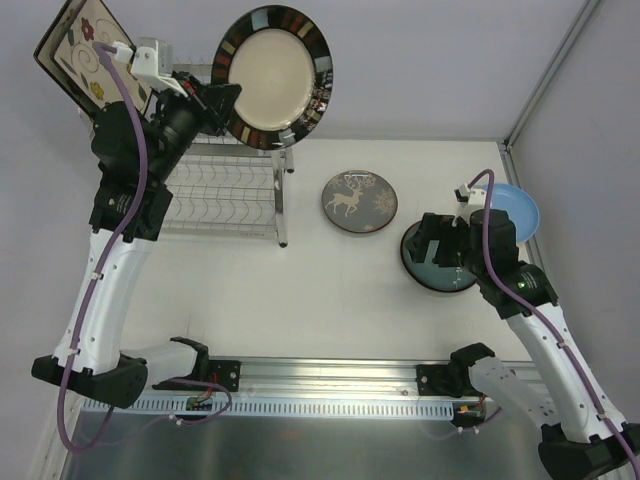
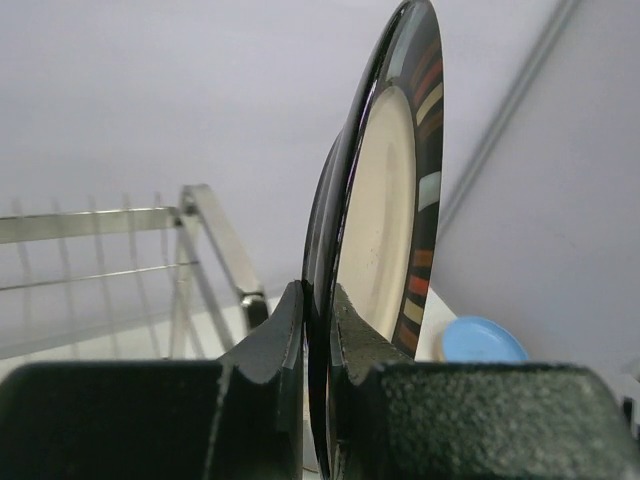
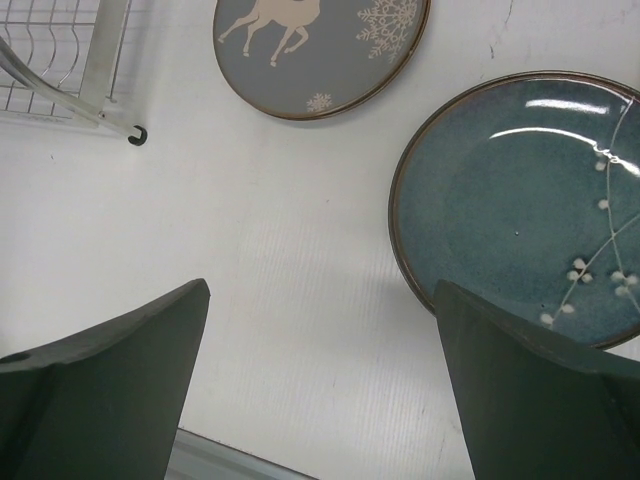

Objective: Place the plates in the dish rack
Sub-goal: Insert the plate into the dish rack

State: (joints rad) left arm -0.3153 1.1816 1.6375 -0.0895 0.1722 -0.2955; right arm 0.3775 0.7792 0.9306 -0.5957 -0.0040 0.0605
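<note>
Jaws of the left gripper were pinched narrow on the rim of the round dark-rimmed cream plate, which the left wrist view showed standing on edge between the two pads, with the striped rim rising above them. Held this way, the plate hung in the air near the far right corner of the dish rack, not yet in any slot; the rack's top bar and thin wires lay to the left of and below it. A square floral plate stood tilted at the rack's far left end, though whether it sat in a slot could not be told. Across the table, the right gripper was spread wide and held nothing, poised over bare tabletop with the dark teal plate just beside one finger. The reindeer plate lay flat between that plate and the rack, and the light blue plate lay beyond the right arm. The step in hand looked to be slotting the cream plate. The next move probably called for carrying it left over the wires, keeping it upright and in line with a gap, then lowering it before letting go.
</note>
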